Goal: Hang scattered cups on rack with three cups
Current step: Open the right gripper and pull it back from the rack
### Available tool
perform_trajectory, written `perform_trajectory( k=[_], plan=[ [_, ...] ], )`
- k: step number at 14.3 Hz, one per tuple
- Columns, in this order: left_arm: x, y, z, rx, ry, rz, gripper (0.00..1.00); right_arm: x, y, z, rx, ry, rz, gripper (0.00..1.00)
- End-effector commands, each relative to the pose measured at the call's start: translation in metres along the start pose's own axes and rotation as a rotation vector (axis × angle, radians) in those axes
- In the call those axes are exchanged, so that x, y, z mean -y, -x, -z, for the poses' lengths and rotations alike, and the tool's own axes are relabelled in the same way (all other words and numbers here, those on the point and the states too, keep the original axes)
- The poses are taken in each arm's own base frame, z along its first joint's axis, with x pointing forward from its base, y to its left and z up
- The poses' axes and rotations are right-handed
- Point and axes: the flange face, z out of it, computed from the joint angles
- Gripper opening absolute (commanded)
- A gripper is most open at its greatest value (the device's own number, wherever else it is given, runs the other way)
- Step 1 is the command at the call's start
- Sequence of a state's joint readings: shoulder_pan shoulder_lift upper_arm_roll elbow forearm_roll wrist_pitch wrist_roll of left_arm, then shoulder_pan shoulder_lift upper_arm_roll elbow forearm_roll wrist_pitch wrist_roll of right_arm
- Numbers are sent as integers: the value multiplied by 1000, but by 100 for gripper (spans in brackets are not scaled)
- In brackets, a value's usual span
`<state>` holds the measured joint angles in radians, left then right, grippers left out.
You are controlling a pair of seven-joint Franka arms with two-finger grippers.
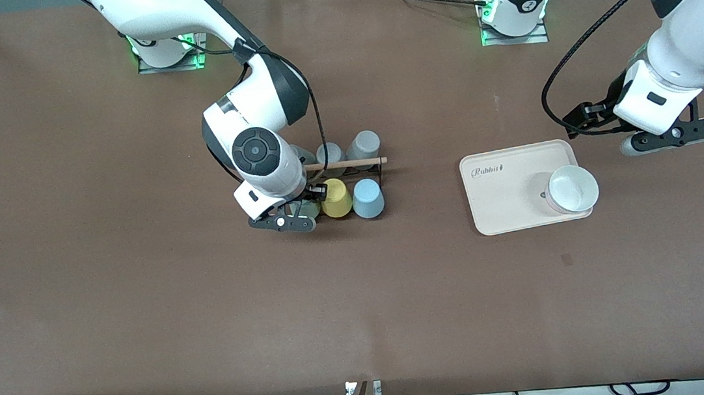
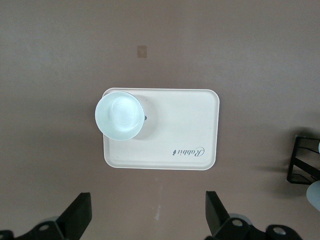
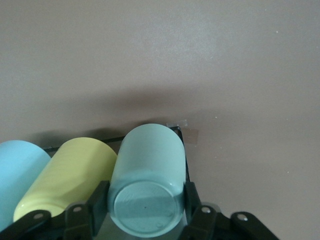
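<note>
The black wire rack (image 1: 348, 164) with its wooden top rod stands mid-table. A mint green cup (image 3: 150, 170) hangs upside down on the rack's end nearest the right arm's end of the table, base toward the wrist camera. My right gripper (image 3: 145, 192) is shut on it, one finger against each side. In the front view the gripper (image 1: 307, 206) hides most of that cup (image 1: 312, 211). A light blue cup (image 1: 368, 198) hangs at the rack's other end. My left gripper (image 1: 673, 136) waits open and empty over the table beside the tray, its fingers (image 2: 80, 210) wide apart.
A yellow cup (image 1: 336, 197) hangs between the mint and blue cups. Three grey cups (image 1: 364, 144) sit on the rack's side farther from the front camera. A beige tray (image 1: 509, 200) holding a white bowl (image 1: 572, 189) lies toward the left arm's end.
</note>
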<state>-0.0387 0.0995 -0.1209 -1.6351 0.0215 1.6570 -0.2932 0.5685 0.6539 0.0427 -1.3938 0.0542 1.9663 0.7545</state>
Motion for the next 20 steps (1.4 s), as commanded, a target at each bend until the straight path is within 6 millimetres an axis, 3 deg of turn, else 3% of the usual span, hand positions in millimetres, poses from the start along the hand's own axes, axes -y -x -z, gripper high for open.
perform_trajectory(
  k=[1,3,8,10,13,15,17,20],
  plan=[
    [1,1,5,-11,0,-5,100,0,-6,12,-16,-9,-10,100],
    [0,2,6,-12,0,-6,100,-5,-10,15,-21,-9,-15,100],
    [0,2,6,-12,0,-6,100,-39,-28,88,-97,-67,-3,100],
    [-1,2,6,-11,0,-6,100,-67,-49,127,-158,-83,29,100],
    [1,2,6,-9,1,-5,100,-117,-79,161,-167,-54,153,100],
    [1,2,5,-7,1,-3,100,-157,-95,177,-164,-34,115,100],
    [1,2,7,-10,1,-3,100,-191,-98,211,-217,-19,90,100],
    [0,2,7,-9,1,-5,100,-235,-93,240,-196,32,98,100]
  ],
)
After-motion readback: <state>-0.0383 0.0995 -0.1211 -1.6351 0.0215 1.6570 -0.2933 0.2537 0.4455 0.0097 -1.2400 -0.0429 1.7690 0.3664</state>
